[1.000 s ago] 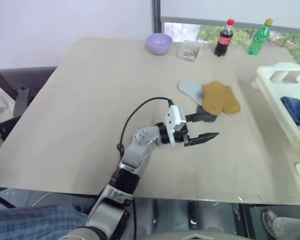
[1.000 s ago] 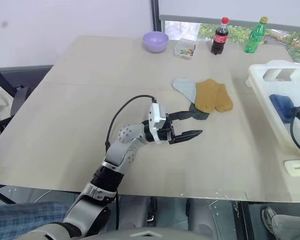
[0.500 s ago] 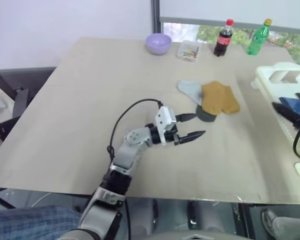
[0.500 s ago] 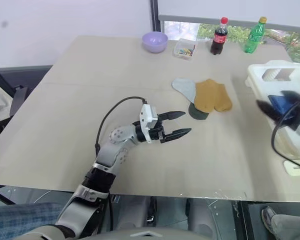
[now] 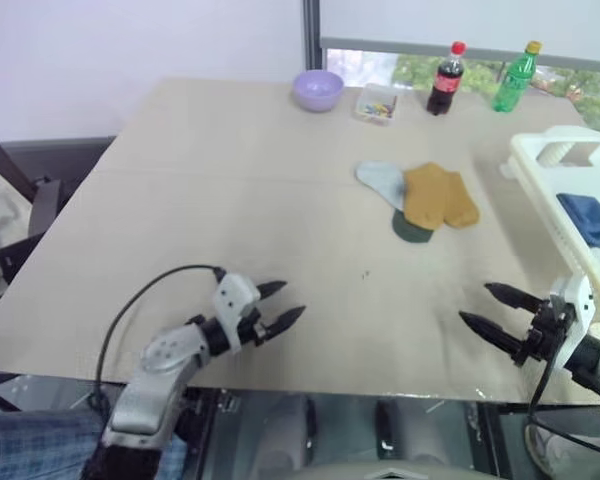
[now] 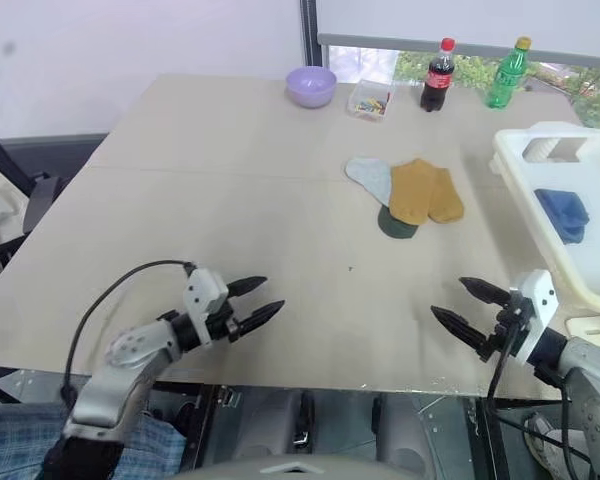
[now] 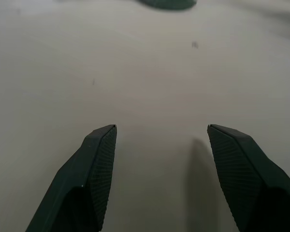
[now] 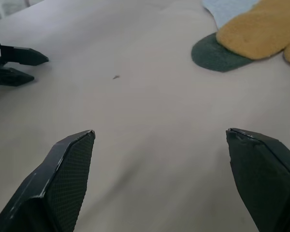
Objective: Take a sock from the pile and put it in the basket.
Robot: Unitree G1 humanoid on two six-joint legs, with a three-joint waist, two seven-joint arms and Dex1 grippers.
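since the earlier frame both arms have been drawn back to the near edge of the tabletop (image 5: 180,200); the left tool (image 5: 280,304) has been pulled away from the pile, and the right tool (image 5: 492,310) has been brought out of the basket (image 5: 540,165). a blue sock (image 5: 586,217) is seen lying in the basket at the right. the pile (image 5: 420,200) is left mid-tabletop, well apart from both tools: a mustard sock overlapping a pale grey-blue one and a dark green one. both tools are held wide apart, nothing gripped. because the socks overlap, two might be lifted together.
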